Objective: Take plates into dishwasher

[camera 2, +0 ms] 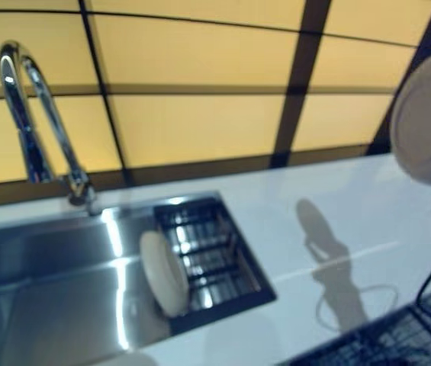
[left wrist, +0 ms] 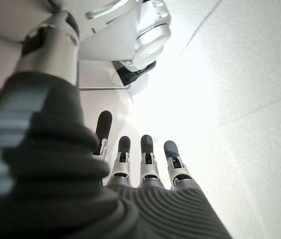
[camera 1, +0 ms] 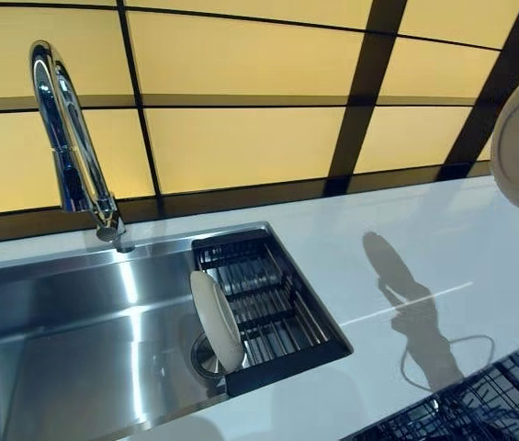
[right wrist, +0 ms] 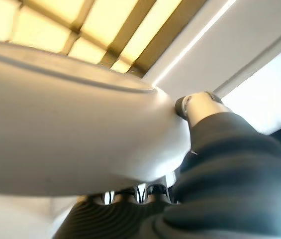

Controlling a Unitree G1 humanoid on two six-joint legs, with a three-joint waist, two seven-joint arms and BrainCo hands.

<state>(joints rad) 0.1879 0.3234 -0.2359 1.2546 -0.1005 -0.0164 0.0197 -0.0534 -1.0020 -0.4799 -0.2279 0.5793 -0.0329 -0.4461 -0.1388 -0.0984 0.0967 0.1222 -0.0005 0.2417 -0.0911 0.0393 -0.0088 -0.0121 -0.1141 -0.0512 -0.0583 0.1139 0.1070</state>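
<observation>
The grip is shallow, so I judge the held plate could slip while it is carried toward the dishwasher rack at near right. The right robot hand pinches its rim, thumb on one face, holding it high above the white surface. Another plate stands on edge in the sink. The left robot hand hangs empty, fingers straight.
</observation>
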